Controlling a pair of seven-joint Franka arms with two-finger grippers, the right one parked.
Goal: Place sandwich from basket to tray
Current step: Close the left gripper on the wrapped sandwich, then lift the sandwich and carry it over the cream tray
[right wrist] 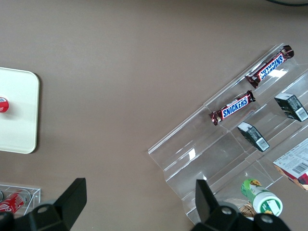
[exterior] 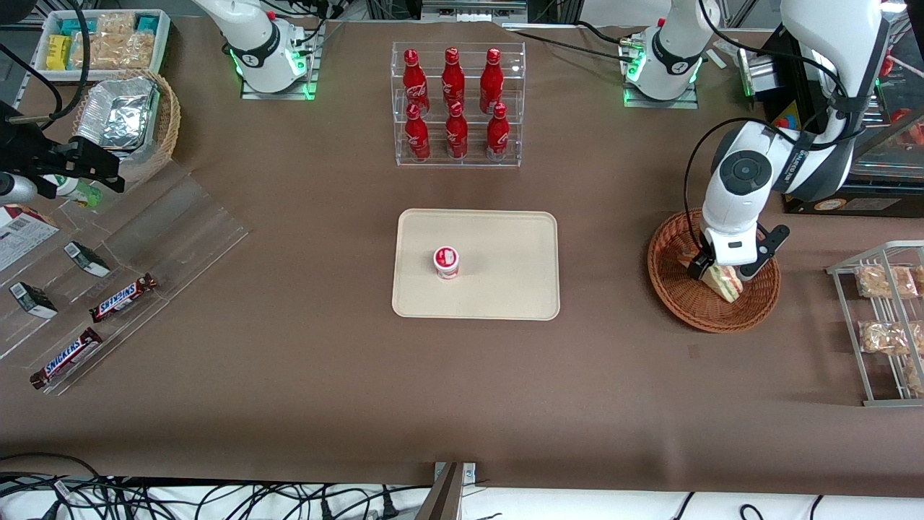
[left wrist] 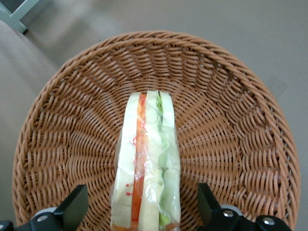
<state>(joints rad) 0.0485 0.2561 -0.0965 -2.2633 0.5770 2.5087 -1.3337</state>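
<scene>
Within the basket [left wrist: 231, 120]: one wrapped sandwich [left wrist: 147, 163], standing on edge. End effector [exterior: 725, 273] over it, fingers [left wrist: 72, 209] apart, flanking the sandwich without contact. Tray [exterior: 505, 289] mid-bench, well apart.

Robot lab staged as a snack shop, bolted arm bases [exterior: 273, 68], cola bottle rack [exterior: 458, 105], loose cables [exterior: 180, 495]

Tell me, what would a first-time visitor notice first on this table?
Probably the white arm bending over the round wicker basket toward the working arm's end of the table, its end effector open astride a wrapped sandwich standing on edge inside. Next, the cream tray mid-table carrying one small red-and-white cup. Farther from the front camera, red bottles line a clear shelf.
</scene>
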